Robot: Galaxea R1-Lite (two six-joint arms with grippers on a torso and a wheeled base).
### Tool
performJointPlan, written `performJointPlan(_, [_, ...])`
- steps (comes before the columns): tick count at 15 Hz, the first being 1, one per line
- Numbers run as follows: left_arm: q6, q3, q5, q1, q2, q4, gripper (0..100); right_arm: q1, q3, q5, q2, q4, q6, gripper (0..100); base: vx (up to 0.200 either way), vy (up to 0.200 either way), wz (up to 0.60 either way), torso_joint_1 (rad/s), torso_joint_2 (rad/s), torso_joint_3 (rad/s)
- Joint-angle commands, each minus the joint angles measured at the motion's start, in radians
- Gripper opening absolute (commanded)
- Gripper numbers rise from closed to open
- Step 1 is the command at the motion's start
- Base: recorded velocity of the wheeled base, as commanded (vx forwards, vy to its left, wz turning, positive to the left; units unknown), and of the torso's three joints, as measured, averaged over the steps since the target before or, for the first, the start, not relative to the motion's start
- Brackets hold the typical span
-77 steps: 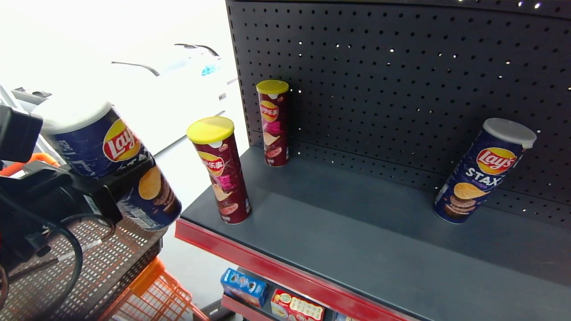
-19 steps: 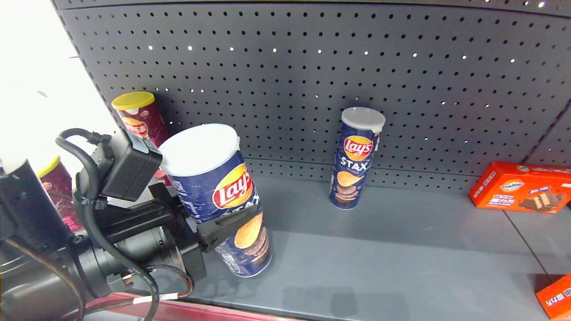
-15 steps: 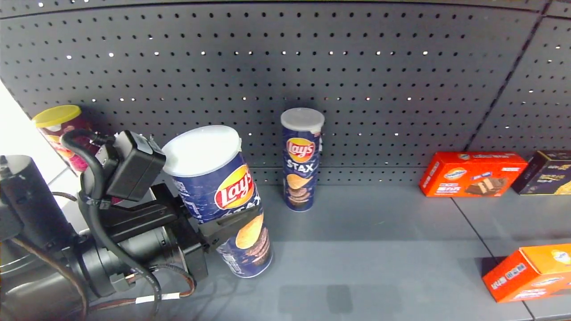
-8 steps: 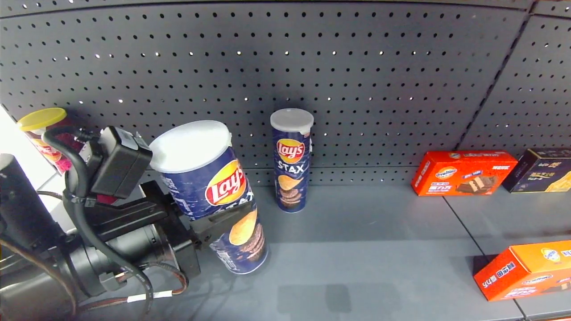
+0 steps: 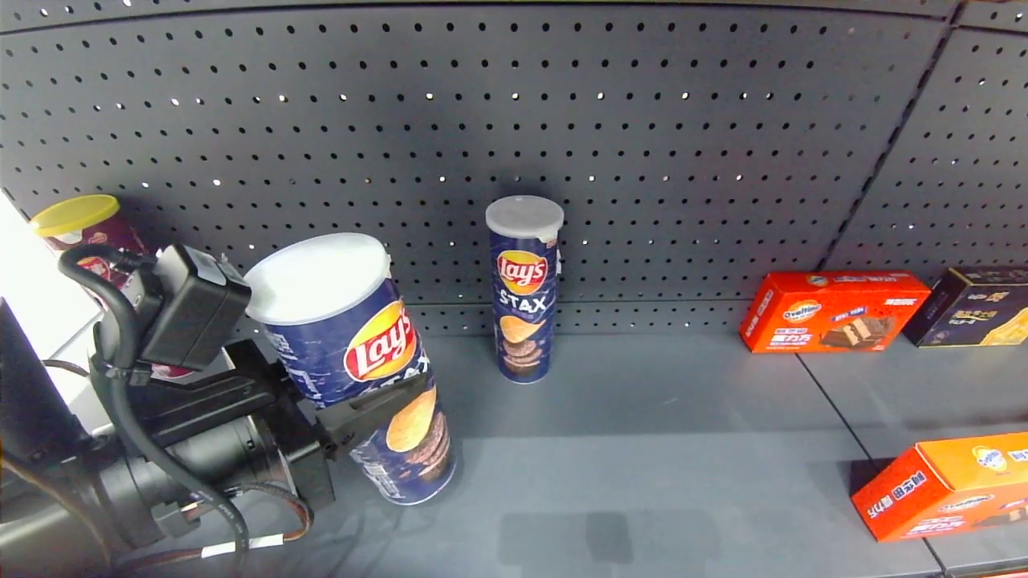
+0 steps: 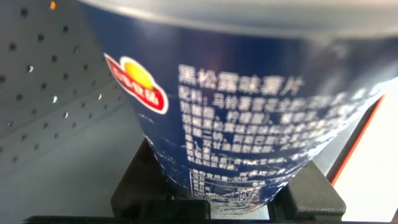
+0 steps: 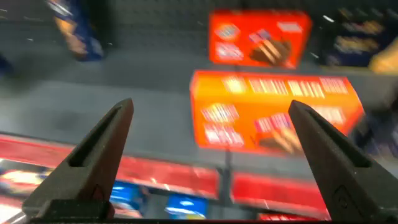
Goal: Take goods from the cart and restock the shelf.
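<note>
My left gripper [image 5: 353, 393] is shut on a dark blue chip can [image 5: 353, 361] with a white lid, held tilted at the front left of the grey shelf [image 5: 642, 449], its base at or just above the shelf floor. The left wrist view looks at that same chip can [image 6: 249, 124] from close up, clamped between the fingers [image 6: 149, 186]. A second, matching blue can [image 5: 522, 289] stands upright against the pegboard, behind and to the right of the held one. My right gripper [image 7: 211, 162] is open in front of the shelf, facing an orange box [image 7: 273, 112].
A maroon can with a yellow lid [image 5: 80, 225] stands at the far left by the pegboard. Orange boxes [image 5: 835, 309] [image 5: 940, 482] and a dark box [image 5: 976, 305] lie on the right. A red shelf edge [image 7: 186, 174] runs along the front, with goods below.
The head view swung right from the cart to the shelf. In the last half second my left gripper drew the held can a little left and lower.
</note>
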Motion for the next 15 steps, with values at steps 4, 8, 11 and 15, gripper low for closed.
performJointPlan(4, [0.000,-0.008,0.017,0.000,-0.030,0.049,0,0.315,-0.332,0.090,0.583,-0.111,-0.009,100,0.000,0.000,0.00,0.000,0.00,0.000])
performJointPlan(8, [-0.001,0.003,0.009,0.000,-0.030,0.049,0,0.437,-0.361,0.099,0.778,-0.171,-0.012,100,0.000,0.000,0.00,0.000,0.00,0.000])
performJointPlan(11, [-0.003,0.003,-0.006,0.000,-0.031,0.049,0,0.470,-0.445,0.156,0.932,-0.208,-0.014,100,0.000,0.000,0.00,0.000,0.00,0.000])
performJointPlan(15, [-0.007,0.000,-0.019,0.000,-0.031,0.049,0,0.473,-0.552,0.151,1.078,-0.211,-0.017,100,0.000,0.000,0.00,0.000,0.00,0.000])
